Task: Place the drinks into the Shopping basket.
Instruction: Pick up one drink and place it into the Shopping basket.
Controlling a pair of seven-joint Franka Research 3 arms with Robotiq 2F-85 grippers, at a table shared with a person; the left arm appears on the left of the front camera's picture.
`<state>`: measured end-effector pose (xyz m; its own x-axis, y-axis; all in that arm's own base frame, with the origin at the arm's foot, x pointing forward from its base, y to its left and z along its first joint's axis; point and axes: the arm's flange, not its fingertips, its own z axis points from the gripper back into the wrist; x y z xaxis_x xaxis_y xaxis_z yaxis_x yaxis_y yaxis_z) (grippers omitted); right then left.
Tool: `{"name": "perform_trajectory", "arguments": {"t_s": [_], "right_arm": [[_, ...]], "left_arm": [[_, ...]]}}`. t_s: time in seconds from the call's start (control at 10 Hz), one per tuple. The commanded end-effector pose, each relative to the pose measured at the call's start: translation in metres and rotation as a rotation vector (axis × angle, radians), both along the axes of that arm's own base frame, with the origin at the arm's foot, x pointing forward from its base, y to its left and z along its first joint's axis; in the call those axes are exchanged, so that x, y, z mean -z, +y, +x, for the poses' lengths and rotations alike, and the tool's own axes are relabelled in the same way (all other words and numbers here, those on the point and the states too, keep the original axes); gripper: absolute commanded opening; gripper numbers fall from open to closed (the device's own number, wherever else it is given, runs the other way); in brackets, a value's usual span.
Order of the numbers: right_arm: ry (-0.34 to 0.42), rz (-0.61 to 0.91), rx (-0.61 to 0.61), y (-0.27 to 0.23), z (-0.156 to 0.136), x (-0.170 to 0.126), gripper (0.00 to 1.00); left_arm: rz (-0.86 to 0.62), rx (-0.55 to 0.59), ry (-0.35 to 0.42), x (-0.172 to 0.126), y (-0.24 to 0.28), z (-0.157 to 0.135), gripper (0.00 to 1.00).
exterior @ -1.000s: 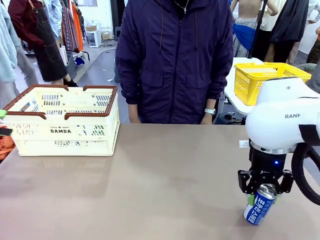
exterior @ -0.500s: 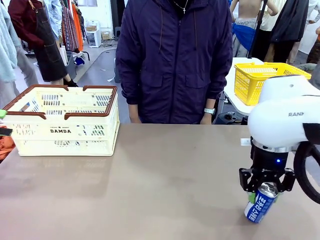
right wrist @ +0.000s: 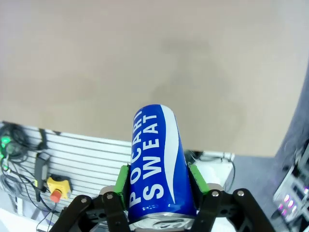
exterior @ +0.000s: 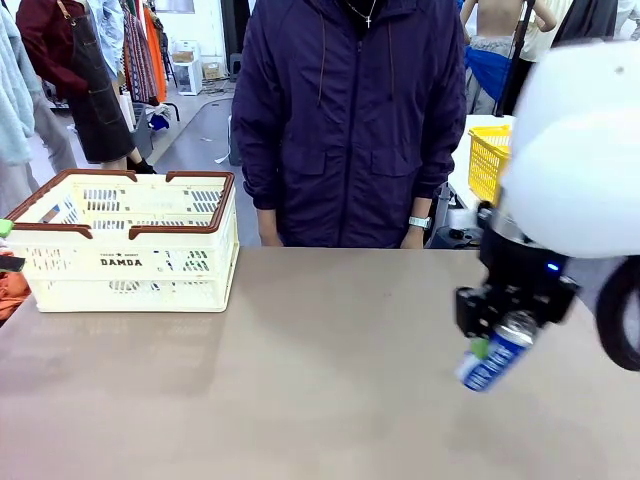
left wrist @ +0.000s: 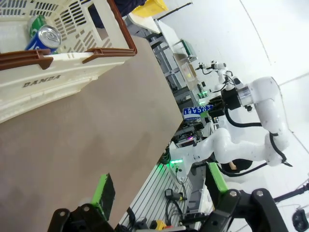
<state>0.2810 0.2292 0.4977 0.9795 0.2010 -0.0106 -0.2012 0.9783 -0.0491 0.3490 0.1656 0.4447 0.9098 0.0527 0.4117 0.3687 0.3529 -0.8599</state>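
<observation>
— Beige tabletop (exterior: 300, 380), long and plain, with a person in a dark purple jacket (exterior: 350, 120) standing at the far edge. What sits on it?

— On the robot's left side stands the Shopping basket (exterior: 130, 240), cream-white and slotted, with a brown rim and "DAMDA" on its side. From the left wrist view, two cans lie inside it: a blue can with a silver top (left wrist: 44, 38) and a green can (left wrist: 35, 22) just behind, touching or nearly so.

— And the other drink?

— The blue can in the grip (exterior: 493, 357) hangs tilted above the table on the robot's right side, well apart from the basket. The right gripper (exterior: 500, 335) is clamped around it near its top; the right wrist view shows green pads (right wrist: 121, 180) pressed against both sides of the can, white "POCARI SWEAT" lettering facing the camera.

— The left gripper?

— The left gripper (left wrist: 161, 191) hangs near the basket with its fingers spread wide, holding nothing.

— Anything else?

— A yellow mesh basket (exterior: 488, 160) on a white table behind the right arm.
</observation>
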Motion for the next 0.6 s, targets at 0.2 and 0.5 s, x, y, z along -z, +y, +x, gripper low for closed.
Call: {"name": "perform_trajectory", "arguments": {"t_s": [0.2,0.5], "right_arm": [[-0.024,0.004,-0.234,0.156,0.063,0.022,0.0],[0.07,-0.049,-0.348,0.245,0.073,0.07,0.0]], "left_arm": [[-0.006,0.007,-0.007,-0.002,0.0,-0.003,1.0],[-0.006,0.007,-0.007,-0.002,0.0,-0.003,1.0]]}}
